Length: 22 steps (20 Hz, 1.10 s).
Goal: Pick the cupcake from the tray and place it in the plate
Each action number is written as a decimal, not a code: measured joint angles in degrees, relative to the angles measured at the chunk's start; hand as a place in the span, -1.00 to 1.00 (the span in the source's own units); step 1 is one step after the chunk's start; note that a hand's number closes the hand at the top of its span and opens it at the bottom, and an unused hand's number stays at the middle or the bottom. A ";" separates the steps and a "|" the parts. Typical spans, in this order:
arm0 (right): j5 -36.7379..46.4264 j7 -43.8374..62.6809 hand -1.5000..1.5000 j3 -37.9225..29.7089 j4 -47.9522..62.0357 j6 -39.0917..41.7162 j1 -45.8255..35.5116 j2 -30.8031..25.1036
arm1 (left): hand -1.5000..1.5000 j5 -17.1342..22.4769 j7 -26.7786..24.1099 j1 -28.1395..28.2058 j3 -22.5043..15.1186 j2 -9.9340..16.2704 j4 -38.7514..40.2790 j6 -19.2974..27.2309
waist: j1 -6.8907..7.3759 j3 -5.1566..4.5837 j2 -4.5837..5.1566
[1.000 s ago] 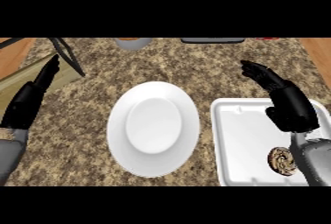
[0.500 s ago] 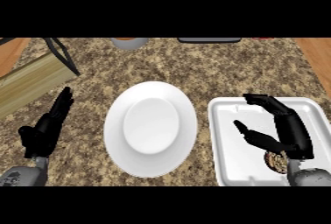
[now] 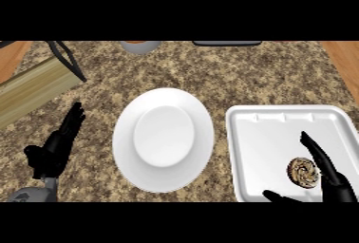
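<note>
A round, brown-swirled cupcake [image 3: 303,171] sits in the white tray [image 3: 266,137], between the right hand's [image 3: 335,182] spread fingers.

A small round cupcake [image 3: 302,171] with swirly brown and cream top is seen sitting in the lower right part of the white square tray [image 3: 280,124]. The white oval-looking plate [image 3: 163,139] is laid just left of the tray.
</note>
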 measured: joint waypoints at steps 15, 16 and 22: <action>14.23 25.95 -1.00 -4.58 -14.25 8.16 11.76 -17.53 | 0.00 -0.44 0.40 2.06 0.91 -0.31 -2.54 -1.52 | 0.66 -0.08 0.15; 13.58 28.05 -1.00 -5.22 -14.88 10.09 11.01 -18.60 | 0.00 -0.79 0.36 1.36 0.70 -0.99 -1.82 -1.26 | 0.65 -0.07 0.18; 17.08 37.82 -1.00 -4.05 -15.77 15.71 8.40 -18.63 | 0.00 -1.41 0.21 -0.45 2.09 -1.23 0.49 -2.45 | 0.69 -0.04 0.18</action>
